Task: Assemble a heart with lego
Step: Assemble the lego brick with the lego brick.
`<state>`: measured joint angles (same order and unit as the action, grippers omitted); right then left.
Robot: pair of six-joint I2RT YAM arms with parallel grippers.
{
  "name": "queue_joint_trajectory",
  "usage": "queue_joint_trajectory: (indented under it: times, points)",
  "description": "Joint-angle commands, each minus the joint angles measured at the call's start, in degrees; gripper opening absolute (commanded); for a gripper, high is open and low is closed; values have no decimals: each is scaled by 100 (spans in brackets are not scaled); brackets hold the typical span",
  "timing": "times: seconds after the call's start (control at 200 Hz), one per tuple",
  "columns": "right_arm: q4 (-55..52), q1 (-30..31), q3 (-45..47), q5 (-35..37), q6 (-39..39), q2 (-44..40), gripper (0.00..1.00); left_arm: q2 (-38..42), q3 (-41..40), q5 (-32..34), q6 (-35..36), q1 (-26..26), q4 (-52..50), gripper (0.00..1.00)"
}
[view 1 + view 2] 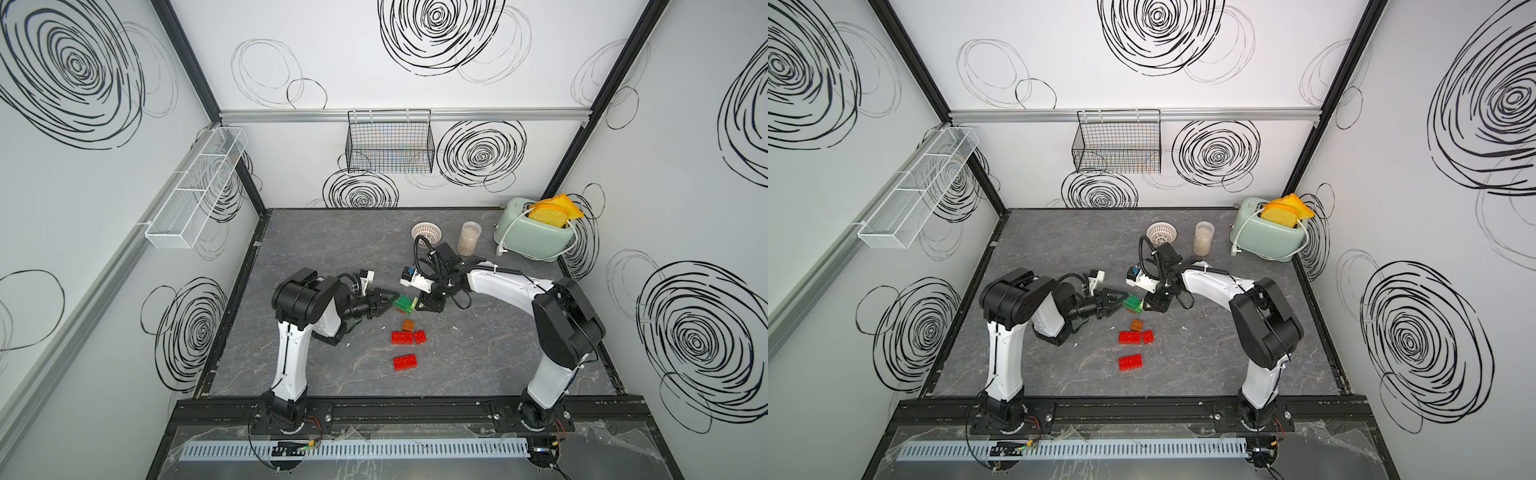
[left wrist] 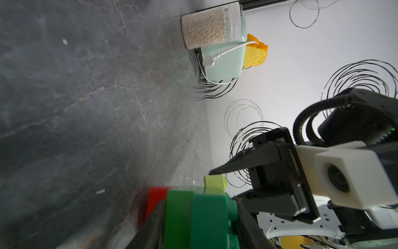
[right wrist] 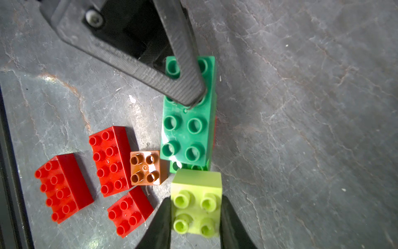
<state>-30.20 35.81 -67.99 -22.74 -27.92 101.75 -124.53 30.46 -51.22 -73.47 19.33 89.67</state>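
Right claw point(image 3: 195, 199) clenched on lime brick point(image 3: 196, 207), just off end of green stack point(image 3: 187, 133), in line with stack's long axis, beside exposed lower studs point(image 3: 177, 165). Left claw point(image 1: 390, 300) clamps stack's far end.

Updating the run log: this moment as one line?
left gripper: shut on green bricks; right gripper: shut on lime brick; loose: red bricks, orange-brown brick

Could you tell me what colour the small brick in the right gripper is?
Lime-yellow brick, best seen in the right wrist view.
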Motion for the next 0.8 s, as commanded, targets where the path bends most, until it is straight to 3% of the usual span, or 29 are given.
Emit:
queue_joint_trajectory:
  times: [0.0,0.54,0.79]
  points:
    - [-60,84,-89,-152,-133,-22,26,-71,101,-160,15,-17,493,30]
    - [-49,349,-197,103,-81,213,26,86,125,-136,163,83,155,30]
    - [-29,496,-330,507,332,468,25,105,110,-121,186,109,86,30]
